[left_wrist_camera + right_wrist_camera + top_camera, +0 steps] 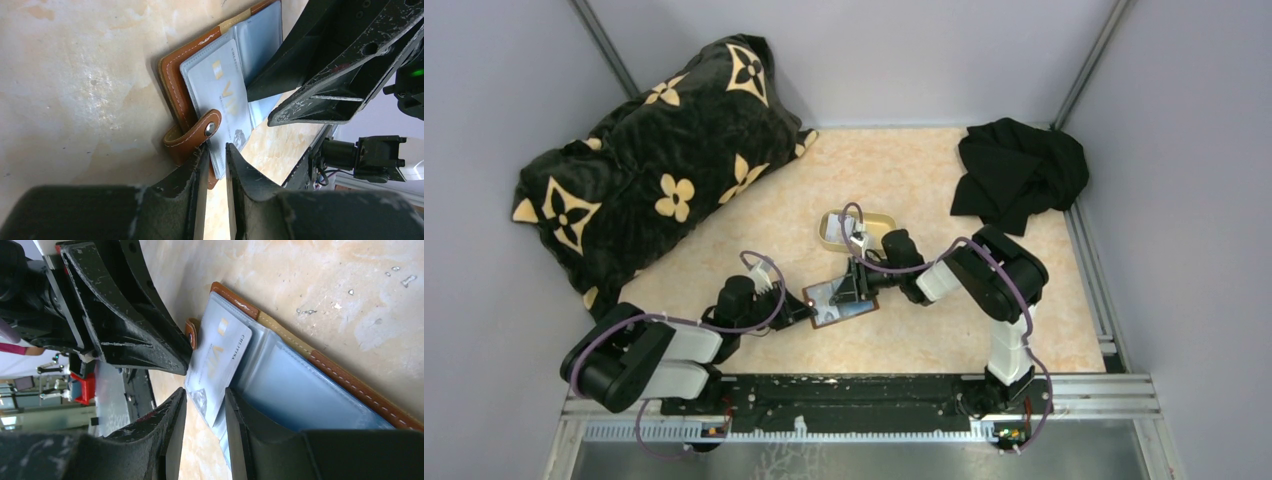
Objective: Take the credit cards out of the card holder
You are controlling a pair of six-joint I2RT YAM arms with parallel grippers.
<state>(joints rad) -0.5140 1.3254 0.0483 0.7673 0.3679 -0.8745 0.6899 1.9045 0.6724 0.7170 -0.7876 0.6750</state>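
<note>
The card holder (839, 303) lies open on the table (944, 190), inside face up, between both arms. One pale credit card (220, 347) sits in its sleeve with a corner protruding. The left fingers (202, 165) are nearly closed on the card holder's edge beside the snap tab (202, 132). The right fingers (180, 405) stand apart, straddling that corner without gripping it. A tan tray (824, 232) lies just beyond.
</note>
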